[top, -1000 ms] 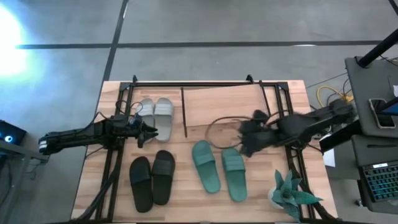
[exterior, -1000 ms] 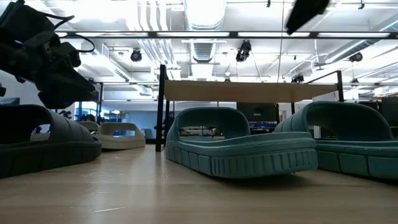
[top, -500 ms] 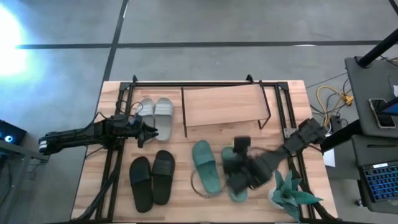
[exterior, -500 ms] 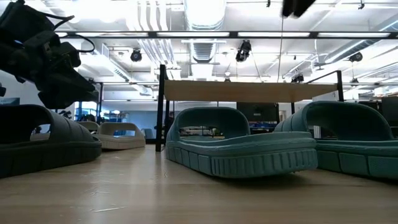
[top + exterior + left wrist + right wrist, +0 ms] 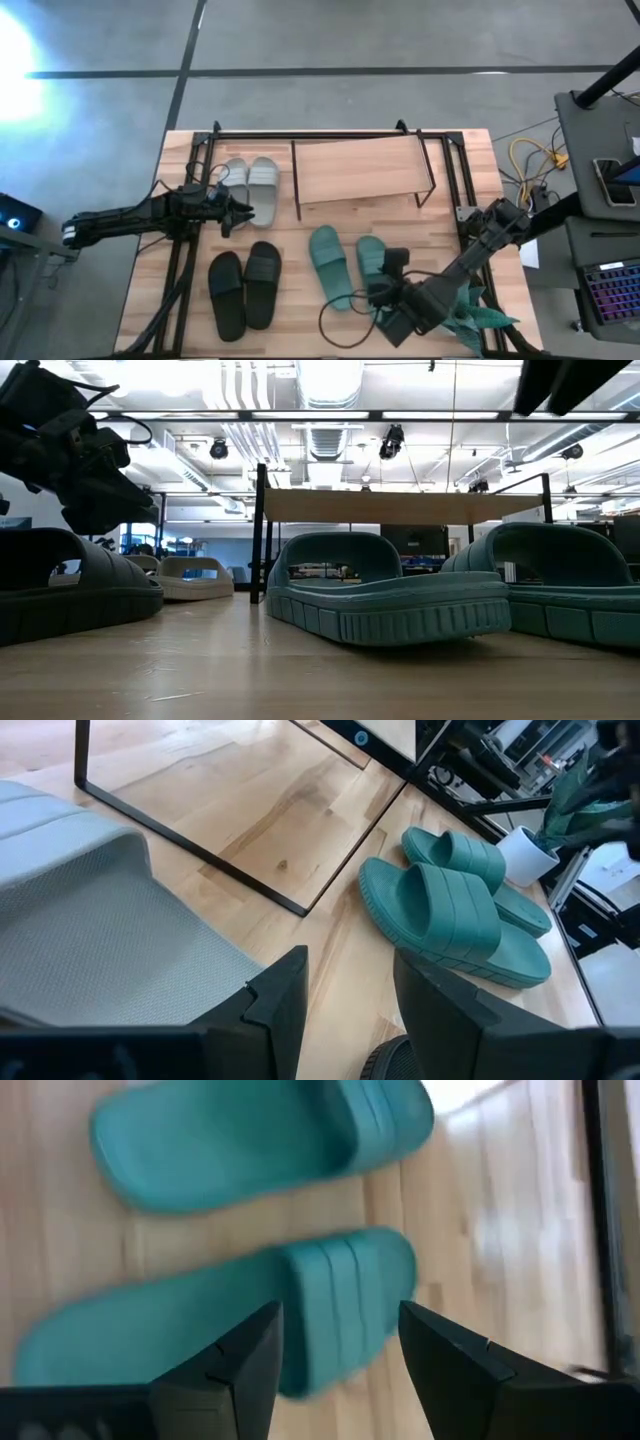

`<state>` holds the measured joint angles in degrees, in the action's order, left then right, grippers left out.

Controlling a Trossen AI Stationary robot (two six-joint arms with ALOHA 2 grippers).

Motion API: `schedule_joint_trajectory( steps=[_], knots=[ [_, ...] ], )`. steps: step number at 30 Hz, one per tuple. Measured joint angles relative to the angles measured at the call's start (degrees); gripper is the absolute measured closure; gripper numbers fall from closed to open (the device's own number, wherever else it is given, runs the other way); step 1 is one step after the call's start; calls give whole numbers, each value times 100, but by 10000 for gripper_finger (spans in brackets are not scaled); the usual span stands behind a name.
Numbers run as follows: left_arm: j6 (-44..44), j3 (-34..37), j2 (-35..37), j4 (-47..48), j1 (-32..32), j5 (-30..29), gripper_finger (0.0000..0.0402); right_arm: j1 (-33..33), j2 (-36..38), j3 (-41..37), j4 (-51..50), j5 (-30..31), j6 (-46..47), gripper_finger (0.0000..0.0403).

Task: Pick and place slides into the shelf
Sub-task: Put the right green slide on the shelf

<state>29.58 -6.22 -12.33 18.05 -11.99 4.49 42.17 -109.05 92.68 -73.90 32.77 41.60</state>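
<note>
We are hanging our right gripper (image 5: 335,1355), fingers spread and empty, right over the teal green rubber slide (image 5: 230,1325); it is lying lengthwise toward the wooden-topped shelf (image 5: 360,170) (left arm is farther).

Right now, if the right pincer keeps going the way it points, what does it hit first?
Most likely the nearer teal slide: the right pincer stands open directly over its strap. The second teal slide lies beyond. How far above it hangs is unclear.
</note>
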Motion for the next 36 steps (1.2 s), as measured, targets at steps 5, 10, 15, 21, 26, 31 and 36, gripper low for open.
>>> schedule_joint_trajectory(
  steps=[5,10,15,21,26,31,36],
  knots=[
    [0,0,4,-1,1,0,267,-5,-391,-472,224,-36,-91,211],
    [0,0,6,-2,0,0,267,-24,-721,-550,116,189,-106,211],
    [0,0,-1,-1,0,0,267,-92,-822,-600,99,529,182,211],
    [0,0,8,-1,2,-1,267,-270,-894,-862,186,826,308,211],
    [0,0,-1,-1,1,0,267,-534,-890,-1128,250,785,598,211],
    [0,0,-1,-3,0,-2,267,-765,-888,-1286,292,785,593,211],
    [0,0,1,-1,0,0,267,-976,-886,-1420,607,776,599,237]
  ],
)
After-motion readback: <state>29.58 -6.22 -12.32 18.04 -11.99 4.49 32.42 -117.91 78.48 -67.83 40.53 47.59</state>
